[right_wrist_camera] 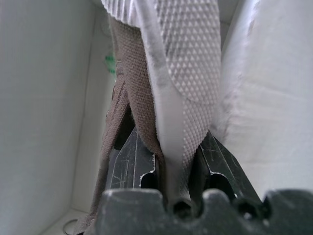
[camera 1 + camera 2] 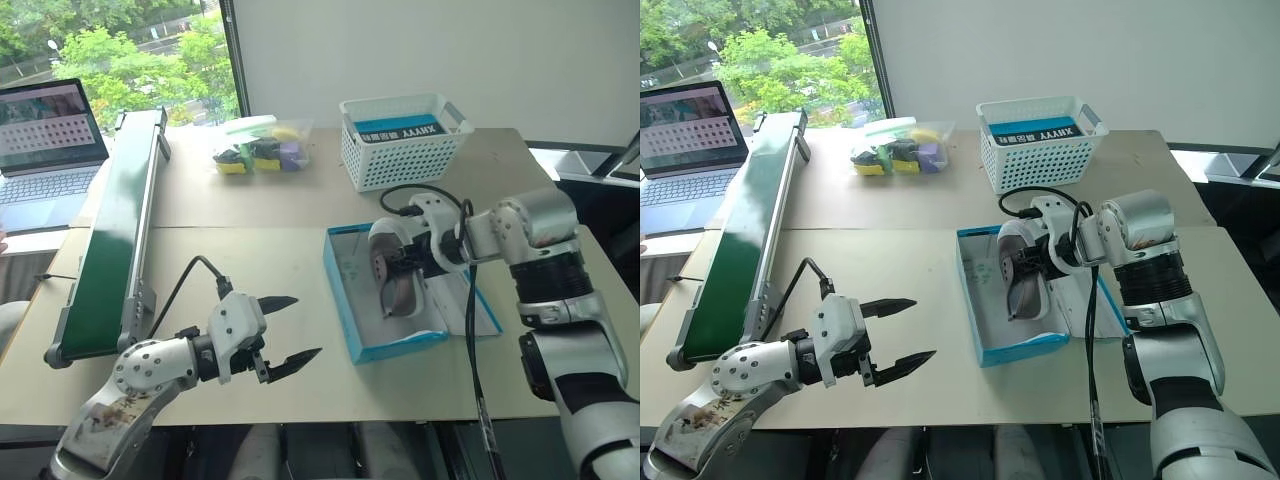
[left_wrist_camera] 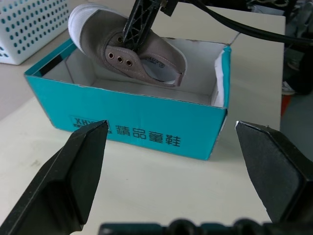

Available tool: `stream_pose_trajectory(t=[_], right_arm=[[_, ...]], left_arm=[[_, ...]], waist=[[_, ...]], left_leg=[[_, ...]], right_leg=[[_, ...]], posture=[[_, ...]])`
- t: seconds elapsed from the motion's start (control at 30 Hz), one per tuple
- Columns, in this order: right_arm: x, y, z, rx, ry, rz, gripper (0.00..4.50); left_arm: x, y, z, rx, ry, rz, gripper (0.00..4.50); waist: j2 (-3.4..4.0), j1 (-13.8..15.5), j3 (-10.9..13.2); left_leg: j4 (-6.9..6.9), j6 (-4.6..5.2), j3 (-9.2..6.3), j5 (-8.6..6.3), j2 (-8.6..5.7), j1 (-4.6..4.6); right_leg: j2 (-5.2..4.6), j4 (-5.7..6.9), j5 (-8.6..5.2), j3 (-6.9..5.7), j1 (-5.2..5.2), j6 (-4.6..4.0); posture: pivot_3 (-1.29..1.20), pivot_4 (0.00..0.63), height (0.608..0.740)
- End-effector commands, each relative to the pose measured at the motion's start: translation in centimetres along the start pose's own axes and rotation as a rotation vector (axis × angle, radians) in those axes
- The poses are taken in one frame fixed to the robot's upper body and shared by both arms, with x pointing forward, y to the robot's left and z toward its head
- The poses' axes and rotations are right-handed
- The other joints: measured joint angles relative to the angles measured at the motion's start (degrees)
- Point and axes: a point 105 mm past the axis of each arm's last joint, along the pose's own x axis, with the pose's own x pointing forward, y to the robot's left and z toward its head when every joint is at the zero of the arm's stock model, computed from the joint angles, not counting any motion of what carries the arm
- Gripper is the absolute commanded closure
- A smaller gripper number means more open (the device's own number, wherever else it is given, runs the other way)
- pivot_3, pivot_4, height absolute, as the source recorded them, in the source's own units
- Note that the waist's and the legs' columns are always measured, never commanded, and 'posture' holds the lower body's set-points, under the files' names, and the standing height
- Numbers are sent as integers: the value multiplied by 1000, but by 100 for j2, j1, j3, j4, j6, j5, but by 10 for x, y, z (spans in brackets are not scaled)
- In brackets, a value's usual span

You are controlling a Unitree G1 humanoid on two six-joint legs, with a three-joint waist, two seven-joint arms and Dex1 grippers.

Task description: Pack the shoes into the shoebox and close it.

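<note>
The light-blue shoebox (image 2: pixel 338 295) stands open on the table right of centre, its lid (image 2: pixel 478 310) lying flat on the far right side. One grey-beige shoe (image 2: pixel 396 285) with a white sole hangs tilted inside the box, toe up. My right gripper (image 2: pixel 402 262) is shut on its side wall and sole edge; the right wrist view shows the sole (image 1: pixel 190 73) pinched between the fingers (image 1: pixel 132 161). My left gripper (image 2: pixel 306 326) hovers open and holding nothing, left of the box, pointing at its long printed side (image 3: pixel 142 122), with the shoe (image 3: pixel 127 54) behind it.
A white lattice basket (image 2: pixel 405 140) holding a blue item stands behind the box. A clear bag of coloured items (image 2: pixel 262 148) lies at the back. A long green conveyor (image 2: pixel 110 240) runs along the left, and a laptop (image 2: pixel 45 150) sits beyond it.
</note>
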Motion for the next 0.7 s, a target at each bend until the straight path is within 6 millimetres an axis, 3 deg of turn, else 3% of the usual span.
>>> stream_pose_trajectory(t=[0.03, 0.13, 0.2, 0.23, 0.43, 0.7], right_arm=[[-1, -3, -2, -37, 24, -17, 4044], [1, -7, -1, -33, 27, -33, 4044], [0, -8, 8, -20, -4, -39, 3107], [-1, -7, 12, -16, -17, -37, 2925], [-6, 7, 34, -42, -83, -8, 835], [-31, 41, 76, -167, -288, 15, 835]], left_arm=[[3, -2, 9, 38, -35, -27, 63], [5, -1, 9, 37, -40, -24, 63], [5, -1, 9, 35, -41, -19, 0], [5, -1, 9, 35, -40, -18, 0], [3, 0, 7, 35, -30, -3, 0], [-2, 15, 10, 33, -42, 107, 0]], waist=[[0, -2, 0], [0, -4, 0], [0, -4, 0], [0, -6, 0], [0, -16, 0], [1, -5, 0]], left_leg=[[0, 0, 0, 0, 0, 1], [1, 0, 0, 0, 0, 1], [2, 0, -1, 0, 0, 1], [2, 0, -1, 0, 0, 1], [2, 0, 0, 0, 1, 2], [3, 0, -2, 0, 1, 1]], right_leg=[[0, 1, 0, 0, 1, 0], [0, 2, 0, 0, 0, 0], [0, 3, 0, 0, 0, 0], [0, 3, 0, 0, 0, 0], [1, 6, 1, 1, -1, -1], [0, 8, 1, 0, -2, 0]], posture=[[0, 150, 737], [0, 150, 737], [0, 150, 737], [0, 150, 737], [0, 150, 737], [0, 150, 737]])
